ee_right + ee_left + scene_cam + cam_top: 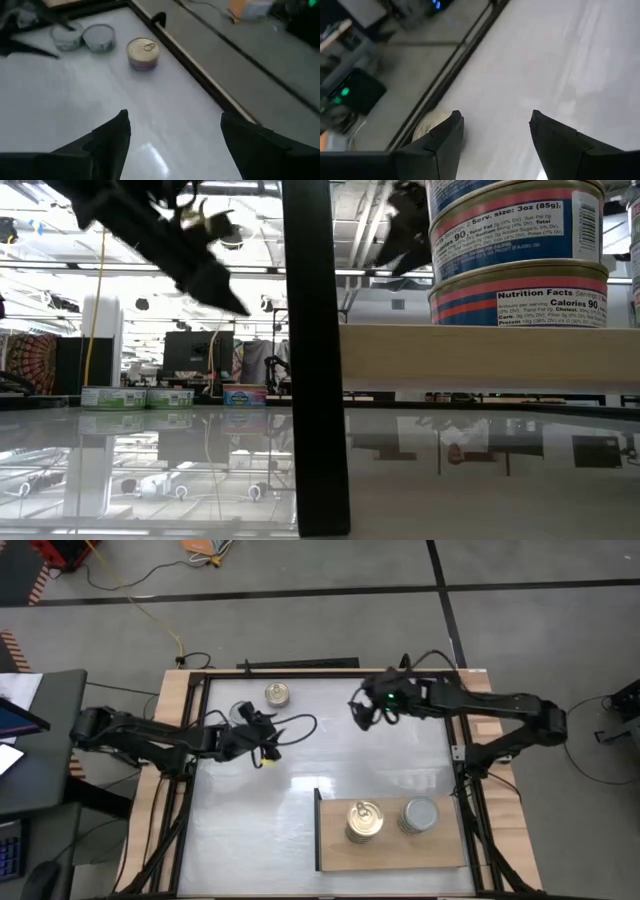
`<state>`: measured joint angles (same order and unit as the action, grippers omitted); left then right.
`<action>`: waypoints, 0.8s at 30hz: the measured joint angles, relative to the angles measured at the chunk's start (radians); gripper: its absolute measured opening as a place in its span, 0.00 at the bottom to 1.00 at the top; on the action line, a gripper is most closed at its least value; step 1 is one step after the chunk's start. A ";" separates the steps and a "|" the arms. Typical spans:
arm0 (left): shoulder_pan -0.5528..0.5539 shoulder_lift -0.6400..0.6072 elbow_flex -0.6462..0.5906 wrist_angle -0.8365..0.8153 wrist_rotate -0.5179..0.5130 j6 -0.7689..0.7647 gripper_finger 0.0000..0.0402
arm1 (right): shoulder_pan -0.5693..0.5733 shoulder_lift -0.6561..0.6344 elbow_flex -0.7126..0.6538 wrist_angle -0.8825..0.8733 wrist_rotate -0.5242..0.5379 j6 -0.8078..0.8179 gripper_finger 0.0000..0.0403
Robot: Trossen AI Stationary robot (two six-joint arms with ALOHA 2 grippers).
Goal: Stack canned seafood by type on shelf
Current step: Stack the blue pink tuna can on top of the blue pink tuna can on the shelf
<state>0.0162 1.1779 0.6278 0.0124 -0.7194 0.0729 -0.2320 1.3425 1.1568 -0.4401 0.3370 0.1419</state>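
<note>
Three loose tins sit on their bases near the table's far edge: a gold-lidded can (277, 694) (142, 52) and two silver-lidded cans (99, 36) (67, 36) beside it, largely hidden under my left arm in the high view. The wooden shelf (400, 850) (480, 355) near the near edge carries a gold-lidded stack (364, 821) and a silver-lidded stack (420, 815). My left gripper (262, 736) (495, 130) is open and raised above the table close to the loose tins; a pale-lidded tin (426, 125) shows behind one finger. My right gripper (362, 712) (175, 130) is open and raised, to the right of the gold can.
Wooden rails (180, 700) and a dark frame border the white table top (300, 790). The shelf's dark upright end panel (315, 360) stands at its left side. Cables (300, 725) trail from the left wrist. Bare table lies between the loose tins and the shelf.
</note>
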 joint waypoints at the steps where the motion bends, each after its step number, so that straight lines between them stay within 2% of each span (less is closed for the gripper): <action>1: 0.021 0.009 -0.011 -0.002 0.011 0.001 0.54 | -0.007 0.023 0.000 0.025 -0.016 -0.040 0.82; 7: 0.191 0.090 -0.056 0.057 0.171 0.057 0.54 | -0.078 0.140 -0.001 0.016 -0.149 -0.142 0.82; 13: 0.347 0.179 0.036 0.025 0.324 0.115 0.54 | -0.140 0.135 -0.002 -0.048 -0.159 -0.146 0.82; 17: 0.401 0.255 0.069 0.022 0.303 0.244 0.54 | -0.150 0.107 -0.002 -0.002 -0.159 -0.143 0.82; 20: 0.429 0.317 0.080 0.046 0.300 0.397 0.54 | -0.136 0.097 -0.002 0.049 -0.159 -0.150 0.82; 24: 0.451 0.411 0.080 0.119 0.263 0.566 0.54 | -0.119 0.097 -0.002 0.118 -0.161 -0.207 0.82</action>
<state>0.4671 1.5885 0.7074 0.1310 -0.4559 0.6388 -0.3507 1.4394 1.1553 -0.3223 0.1764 -0.0650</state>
